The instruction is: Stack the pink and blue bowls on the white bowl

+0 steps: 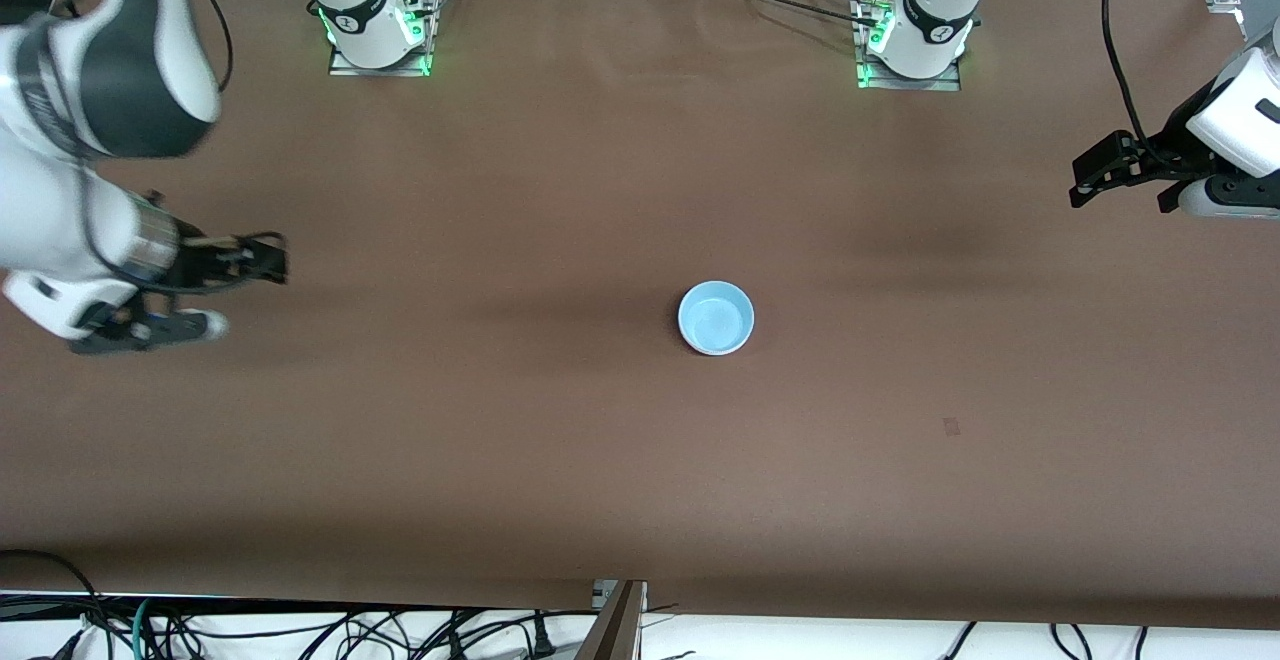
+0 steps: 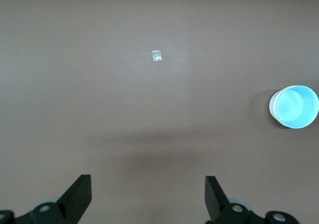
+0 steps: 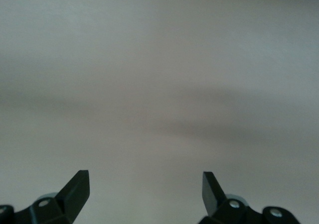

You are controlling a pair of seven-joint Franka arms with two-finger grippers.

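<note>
Stack looks done, blue bowl on top mid-worktop. My left hand and right hand hang open, empty, at the ends. Next: just park.

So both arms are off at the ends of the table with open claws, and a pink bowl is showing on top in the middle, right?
Not quite: the bowl showing on top mid-table is light blue, not pink, as the front view shows. The rest holds: the left gripper and right gripper are at opposite ends of the table, both open and empty.
</note>
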